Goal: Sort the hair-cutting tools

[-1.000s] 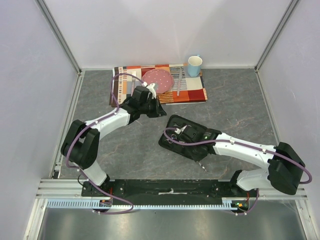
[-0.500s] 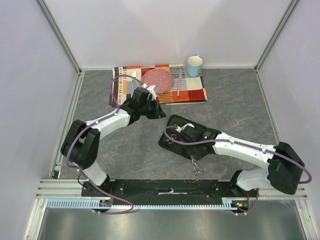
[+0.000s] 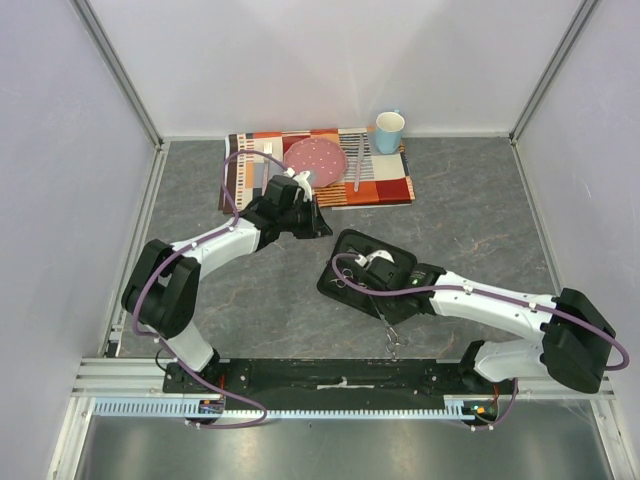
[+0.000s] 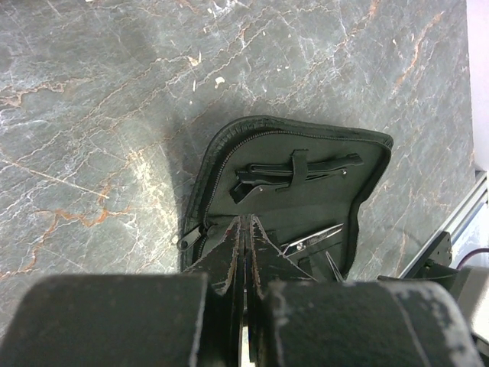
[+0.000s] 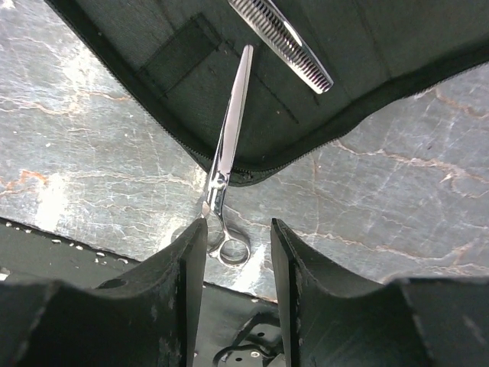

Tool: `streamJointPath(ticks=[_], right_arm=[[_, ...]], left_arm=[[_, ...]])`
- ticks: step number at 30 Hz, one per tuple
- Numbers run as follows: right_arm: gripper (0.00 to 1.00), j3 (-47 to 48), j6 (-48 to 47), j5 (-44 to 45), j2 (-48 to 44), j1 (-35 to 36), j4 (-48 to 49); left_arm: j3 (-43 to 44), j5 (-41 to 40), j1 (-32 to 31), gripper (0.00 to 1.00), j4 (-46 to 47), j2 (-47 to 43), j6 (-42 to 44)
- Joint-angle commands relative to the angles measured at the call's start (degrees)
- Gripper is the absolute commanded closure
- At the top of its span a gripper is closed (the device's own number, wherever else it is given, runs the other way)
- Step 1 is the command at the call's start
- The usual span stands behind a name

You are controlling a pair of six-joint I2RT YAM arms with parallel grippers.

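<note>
2 silver scissors show. The near scissors (image 5: 229, 145) lie across the near rim of the open black case (image 4: 336, 206), with the blades on the lining and the ring handles on the table (image 3: 480, 210), close to the black base strip (image 3: 340, 375). The right gripper (image 5: 238, 226) hovers at those handles with its 2 fingers spread apart, clamping nothing. The second scissors (image 4: 312, 241) lie inside the case near 1 black clip (image 4: 294, 172) tucked under a strap. Their toothed silver blade rests on the lining. The left gripper (image 4: 245, 229) hangs near the case's far-left corner, its 2 fingers pressed together on nothing. Bare table stretches right of the case. At the far wall lies 1 placemat (image 3: 385, 188) carrying 1 plate (image 3: 317, 158), with 1 mug (image 3: 389, 130) at its corner.
</note>
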Motion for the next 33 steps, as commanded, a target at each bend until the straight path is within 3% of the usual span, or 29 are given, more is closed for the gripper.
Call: streamJointPath(ticks=[1, 17, 20, 23, 24, 27, 33], right_arm=[[0.53, -3.4, 4.9, -0.6, -1.1, 0.6, 5.3], [0.55, -7.9, 7.8, -2.3, 1.7, 1.5, 12.3], [0.65, -8.1, 7.8, -2.3, 2.1, 1.6, 12.6], [0.79, -8.0, 7.5, -2.3, 2.4, 1.5, 12.4], [0.88, -8.0, 7.6, -2.2, 2.4, 1.6, 12.2], [1.00, -7.3, 7.1, -1.3, 2.6, 1.6, 11.1], [1.00, -1.2, 4.6, 3.3, 0.7, 1.5, 4.8]], left_arm=[[-0.6, 1.2, -0.2, 0.98, 1.0, -3.5, 1.3], [-1.4, 2.0, -0.2, 0.97, 0.0, -4.5, 1.7], [-1.8, 2.5, -0.2, 0.97, 0.0, -4.3, 1.7], [-2.3, 2.7, -0.2, 0.97, 0.0, -4.7, 1.8], [-2.5, 2.7, -0.2, 0.97, 0.0, -4.8, 1.8], [-3.0, 2.7, -0.2, 0.97, -0.1, -5.5, 2.0], [-4.0, 3.6, -0.2, 0.97, -1.0, -6.4, 2.4]])
